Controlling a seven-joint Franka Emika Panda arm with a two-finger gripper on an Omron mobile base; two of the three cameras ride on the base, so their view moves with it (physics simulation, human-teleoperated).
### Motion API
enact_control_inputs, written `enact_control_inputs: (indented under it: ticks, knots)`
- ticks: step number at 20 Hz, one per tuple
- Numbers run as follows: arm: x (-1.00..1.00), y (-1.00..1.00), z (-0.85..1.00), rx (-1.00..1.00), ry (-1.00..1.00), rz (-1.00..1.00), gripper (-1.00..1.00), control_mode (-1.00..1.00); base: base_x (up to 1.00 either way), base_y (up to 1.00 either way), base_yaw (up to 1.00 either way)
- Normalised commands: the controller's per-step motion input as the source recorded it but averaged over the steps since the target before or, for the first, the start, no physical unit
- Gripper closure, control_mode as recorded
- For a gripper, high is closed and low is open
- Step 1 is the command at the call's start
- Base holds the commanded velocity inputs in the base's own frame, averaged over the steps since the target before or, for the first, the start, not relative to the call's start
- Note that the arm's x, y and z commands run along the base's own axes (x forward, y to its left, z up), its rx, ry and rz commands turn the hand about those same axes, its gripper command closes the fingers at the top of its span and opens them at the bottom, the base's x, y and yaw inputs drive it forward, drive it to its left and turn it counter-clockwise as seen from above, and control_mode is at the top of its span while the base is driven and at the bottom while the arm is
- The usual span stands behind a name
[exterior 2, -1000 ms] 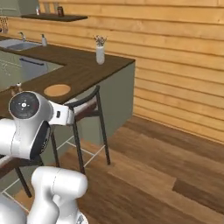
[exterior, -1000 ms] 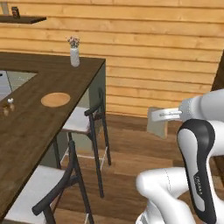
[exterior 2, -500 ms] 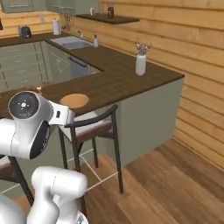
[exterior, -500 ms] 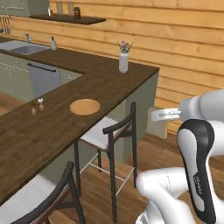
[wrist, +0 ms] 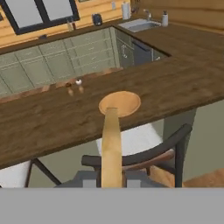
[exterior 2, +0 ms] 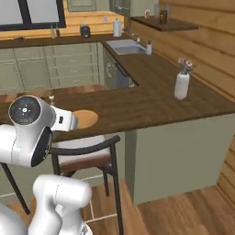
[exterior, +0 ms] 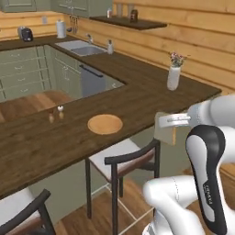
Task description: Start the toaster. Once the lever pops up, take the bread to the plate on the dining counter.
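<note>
My gripper point(exterior: 168, 122) is shut on the bread point(exterior: 165, 129), a pale tan slice held upright in the air off the near edge of the dining counter point(exterior: 41, 142). In the hand view the bread point(wrist: 111, 144) shows edge-on between the two fingertips point(wrist: 89, 180), and it lines up with the round tan plate point(wrist: 119, 103) beyond. The plate point(exterior: 105, 124) lies flat on the dark wood, to the left of and beyond the slice; it is also on the counter's near part in the right base view point(exterior 2: 86, 118). The toaster point(exterior: 26, 33) stands small on the far back counter.
A black-framed chair point(exterior: 124, 161) stands under the counter edge, just below the bread. Salt and pepper shakers point(exterior: 55, 113) sit left of the plate. A white vase with flowers point(exterior: 173, 75) stands at the counter's right end. A sink point(exterior: 85, 46) and green cabinets lie behind.
The whole picture has shifted: the base has turned and driven, bringing the counter and plate nearer and more central. The gripper stays shut on the bread in the same pose.
</note>
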Motion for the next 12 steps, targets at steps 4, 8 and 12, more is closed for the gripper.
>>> enact_control_inputs:
  ticks: [4,8,12]
  knots:
    - [0.0,0.0,0.0,0.0,0.0,0.0,1.0,1.0,1.0,-0.54,0.61]
    - [0.0,0.0,0.0,0.0,0.0,0.0,1.0,1.0,0.99,-0.42,0.62]
    - [0.0,0.0,0.0,0.0,0.0,0.0,1.0,1.0,0.93,-0.29,0.61]
